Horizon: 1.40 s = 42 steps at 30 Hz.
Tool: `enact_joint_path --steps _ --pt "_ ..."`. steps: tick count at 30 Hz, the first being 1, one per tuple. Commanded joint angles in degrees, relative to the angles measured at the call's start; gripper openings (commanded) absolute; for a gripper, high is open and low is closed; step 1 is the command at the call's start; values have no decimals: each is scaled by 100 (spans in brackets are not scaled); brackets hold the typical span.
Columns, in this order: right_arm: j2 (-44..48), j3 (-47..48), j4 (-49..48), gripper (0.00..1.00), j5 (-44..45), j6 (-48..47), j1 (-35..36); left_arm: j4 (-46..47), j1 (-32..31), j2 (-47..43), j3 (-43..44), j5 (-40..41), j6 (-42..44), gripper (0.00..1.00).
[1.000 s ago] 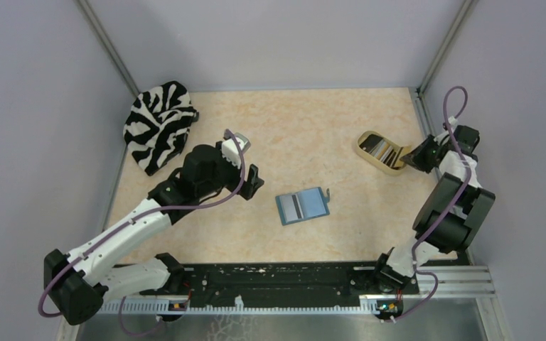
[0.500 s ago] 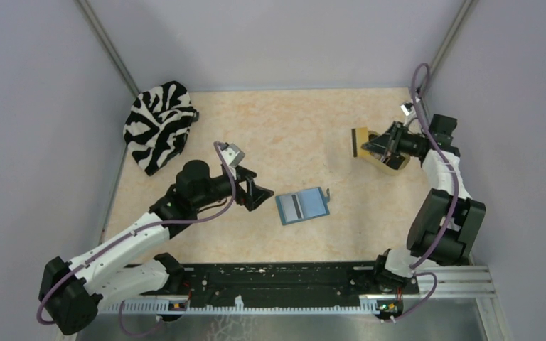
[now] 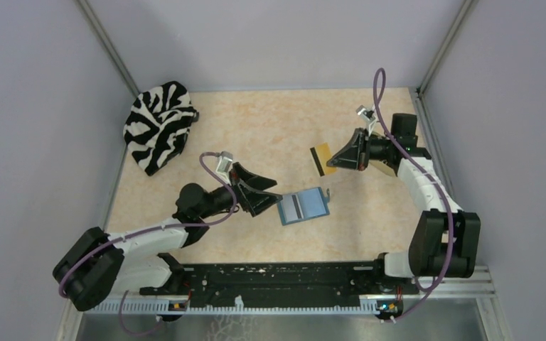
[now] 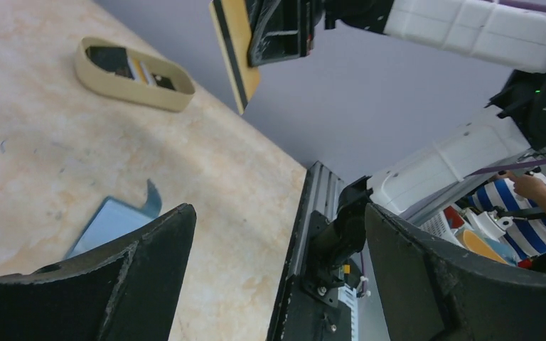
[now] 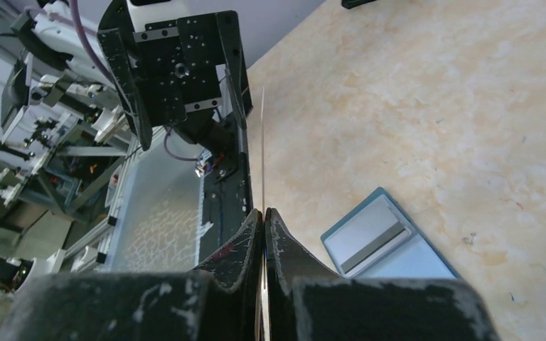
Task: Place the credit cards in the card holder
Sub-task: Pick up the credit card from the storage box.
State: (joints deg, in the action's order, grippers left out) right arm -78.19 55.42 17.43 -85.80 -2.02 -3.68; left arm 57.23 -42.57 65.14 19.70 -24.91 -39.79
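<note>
Since the earlier frames the right arm has swung left from the beige tray point(image 3: 383, 168) toward the middle of the desk point(image 3: 270, 124), carrying a card with it, and the left arm has stretched out well above the desk, bringing its end effector toward the card holder, which has not shifted. The right end effector point(image 3: 335, 160) is pinched fully together on a tan-orange credit card point(image 3: 320, 158) with a dark stripe along one edge. From the right wrist the card point(image 5: 263, 142) shows edge-on as a thin line rising from the closed fingertips point(image 5: 264, 213), and from the left wrist it point(image 4: 236, 50) hangs well clear of the desk surface. The card holder point(image 3: 303, 206) lies flat and unfolded near the desk's centre, pale slotted pockets up, its small tab at the right edge; bare desk separates it from the raised card. The left end effector point(image 3: 273, 201) is spread wide and grips nothing — its fingers hover well above the holder's left edge, without touching it. From the left wrist the holder point(image 4: 114, 220) is partly hidden behind one finger. The tray still holds cards point(image 4: 136, 67) near the right edge of the desk. A zebra-striped cloth point(image 3: 158, 124) fills the far left corner, well apart from both arms, and open desk lies all around the holder up to the black rail point(image 3: 277, 278) at the near edge.
</note>
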Motion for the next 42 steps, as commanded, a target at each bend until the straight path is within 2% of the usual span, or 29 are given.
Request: enact_joint_path --steps 1,7,15,20,22,25,28,35,36,38,40,42 --pt "176 -56 -335 0 -494 -202 278 1959 -128 412 -6 -15 -249 94" --pt "107 -116 -435 0 -530 -255 706 2655 -129 1339 502 -32 -215 91" --pt "-57 -150 -504 0 -294 -290 1212 2882 -129 2331 1145 -253 -398 70" --pt "-127 -97 -285 0 -88 -495 1383 2535 -129 2451 1315 -399 -297 48" --pt "-153 12 211 0 173 -925 1453 2351 -129 2428 1372 -448 -224 39" --pt "-324 418 1406 0 594 -2031 1625 2047 -129 2340 1434 -492 -31 32" --pt "-514 710 2158 0 754 -2729 1786 1806 -114 2307 1466 -627 118 0" --pt "-477 734 2233 0 968 -2839 1832 906 75 2104 1462 -1289 243 0" --pt "-471 723 2210 6 1022 -2839 1837 919 107 2052 1385 -1294 217 0" --pt "-467 682 2146 32 1133 -2803 1855 1052 150 1941 1208 -1209 184 0" --pt "-458 638 2105 42 1296 -2794 1950 1232 161 1871 1067 -1118 118 0" --pt "-447 561 1947 45 1415 -2724 2103 1507 161 1890 956 -1077 -18 0"
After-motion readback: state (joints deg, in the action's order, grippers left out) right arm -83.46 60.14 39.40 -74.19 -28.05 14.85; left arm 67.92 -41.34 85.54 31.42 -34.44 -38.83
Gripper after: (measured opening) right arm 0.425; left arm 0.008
